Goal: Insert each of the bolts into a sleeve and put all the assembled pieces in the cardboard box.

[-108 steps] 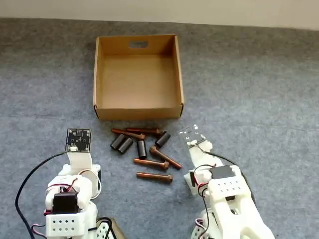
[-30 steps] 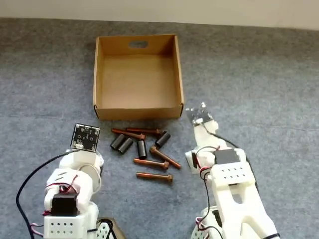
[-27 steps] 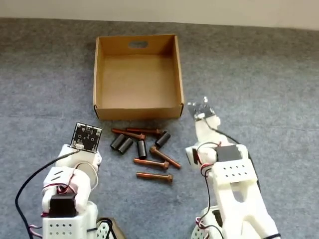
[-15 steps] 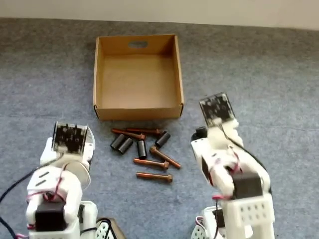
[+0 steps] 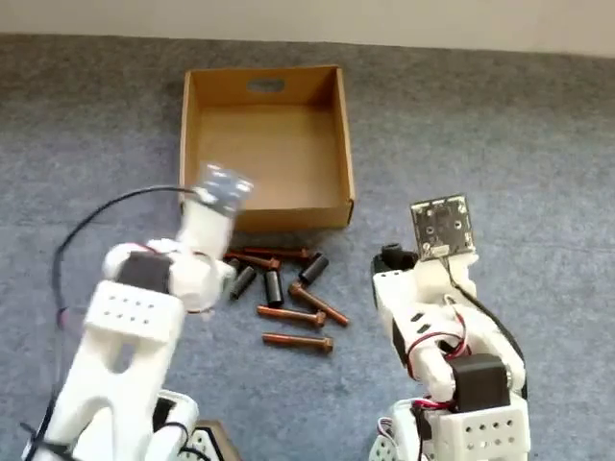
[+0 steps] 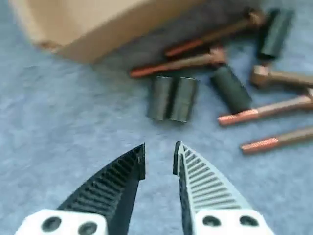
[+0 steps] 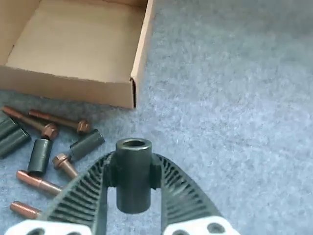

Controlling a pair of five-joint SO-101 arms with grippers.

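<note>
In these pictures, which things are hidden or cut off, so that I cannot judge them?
High view: the left arm covers its own fingers and part of the pair of black tubular sleeves.
High view: the right arm hides part of the right gripper.
Left wrist view: the brown cardboard box is cut off by the edge; most of its inside is unseen.
</note>
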